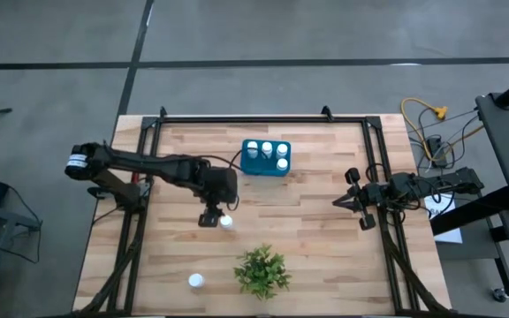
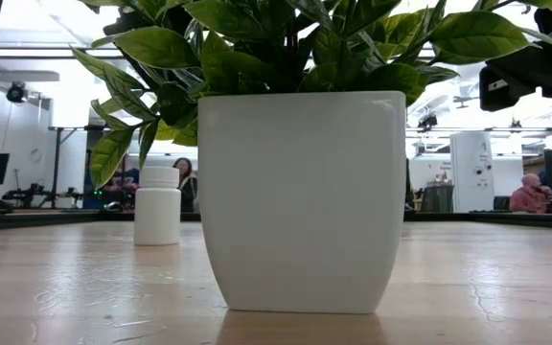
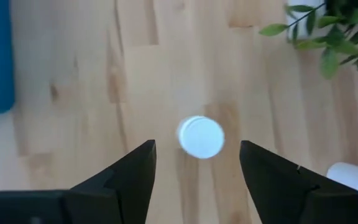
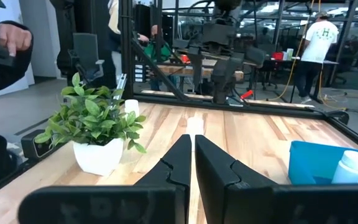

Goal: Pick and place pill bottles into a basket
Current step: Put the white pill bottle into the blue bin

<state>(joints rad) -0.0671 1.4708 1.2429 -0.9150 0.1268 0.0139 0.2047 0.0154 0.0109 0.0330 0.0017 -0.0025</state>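
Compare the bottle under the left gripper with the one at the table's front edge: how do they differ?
The bottle under the left gripper sits mid-table, between the open fingers of the left gripper; the front-edge bottle stands alone, with no gripper near it. The first lies nearer the basket, the second beside the plant. Both are white, upright and outside the basket.

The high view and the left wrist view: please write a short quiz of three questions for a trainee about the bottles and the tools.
1. How many small white cylindrical pill bottles stand in the teal-blue rectangular plastic basket?
2. True or false: the left tool is shut on a bottle.
3. Which is nearest the green leafy plant in its white pot? A: the basket. B: the lone bottle by the table's front edge. C: the right tool.

Key: 1. Four. 2. False; it is open above a standing bottle. 3. B.
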